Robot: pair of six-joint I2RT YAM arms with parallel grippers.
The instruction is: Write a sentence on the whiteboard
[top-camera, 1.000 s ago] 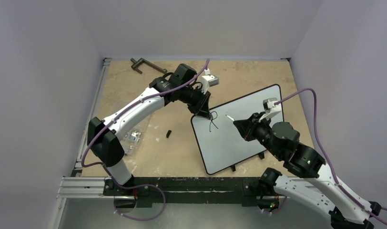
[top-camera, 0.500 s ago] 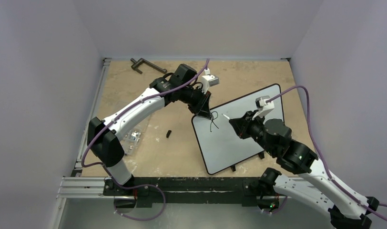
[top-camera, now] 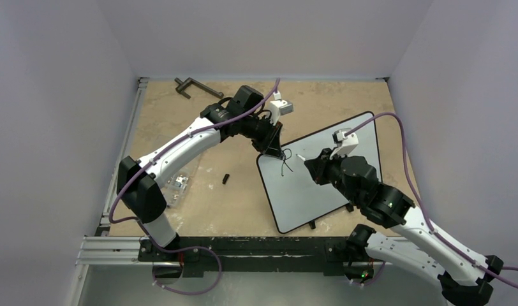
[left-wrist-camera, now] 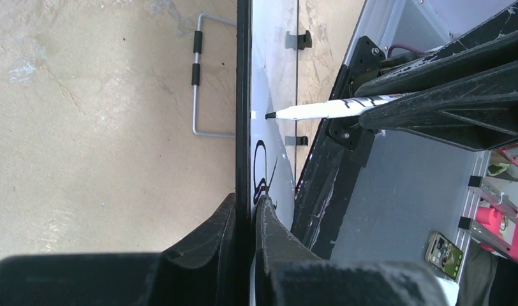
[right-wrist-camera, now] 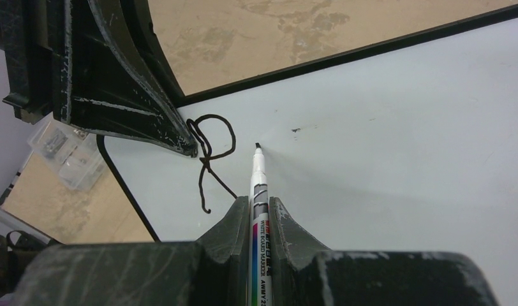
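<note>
The whiteboard (top-camera: 307,197) lies tilted on the table, white with a thin black rim. My left gripper (top-camera: 271,152) is shut on its far left corner, rim (left-wrist-camera: 243,95) between the fingers (left-wrist-camera: 226,220). My right gripper (top-camera: 312,164) is shut on a white marker (right-wrist-camera: 259,178) over the board's (right-wrist-camera: 403,127) left part. The black tip sits at or just above the surface, right of one looped black letter (right-wrist-camera: 212,153), the only piece of the sentence (top-camera: 284,164) in view. The marker (left-wrist-camera: 320,109) and letter (left-wrist-camera: 261,172) also show in the left wrist view.
A small black cap (top-camera: 225,179) lies on the tan table left of the board. A clear plastic box (top-camera: 177,185) sits near the left arm. A dark metal clamp (top-camera: 196,86) lies at the far left. A wire handle (left-wrist-camera: 202,83) rests beside the board's rim.
My right arm has swung left across the board, bringing the marker tip closer to the written letter. The left arm and the board have not moved.
</note>
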